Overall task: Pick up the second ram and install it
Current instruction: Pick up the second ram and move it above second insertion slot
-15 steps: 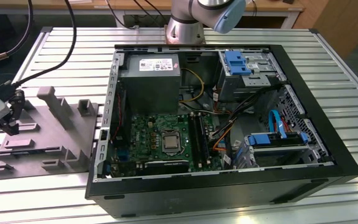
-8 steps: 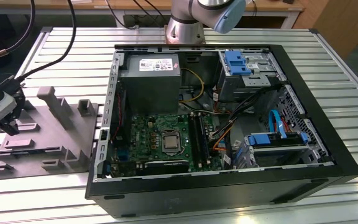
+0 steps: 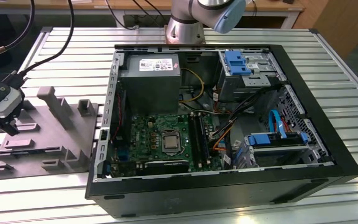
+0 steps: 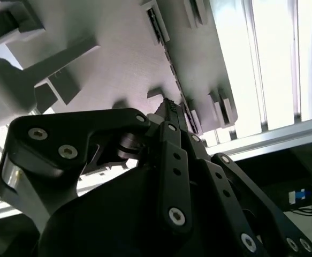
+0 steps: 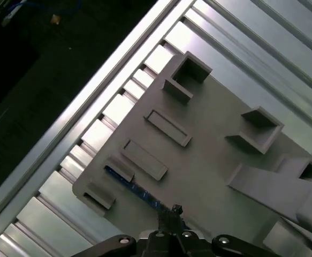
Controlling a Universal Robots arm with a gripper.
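My gripper (image 3: 3, 125) hangs at the exterior view's left, just above the grey moulded tray (image 3: 54, 140). Its fingertips come together to a narrow point with no gap showing, and I see nothing held between them. The second ram (image 5: 130, 186) is a thin dark bluish stick standing edge-on in a long slot of the tray. In the first wrist view my gripper (image 5: 175, 210) is over one end of that stick. In the second wrist view my gripper (image 4: 169, 107) sits right beside the same slot, where the ram (image 4: 173, 72) shows as a dark line.
An open black computer case (image 3: 328, 140) lies to the exterior view's right of the tray, with the green motherboard (image 3: 148, 135) and its black slots (image 3: 199, 135) inside. Upright grey posts (image 3: 58, 105) rise from the tray near my gripper. Cables (image 3: 42, 56) trail over the slatted metal table (image 3: 67, 60).
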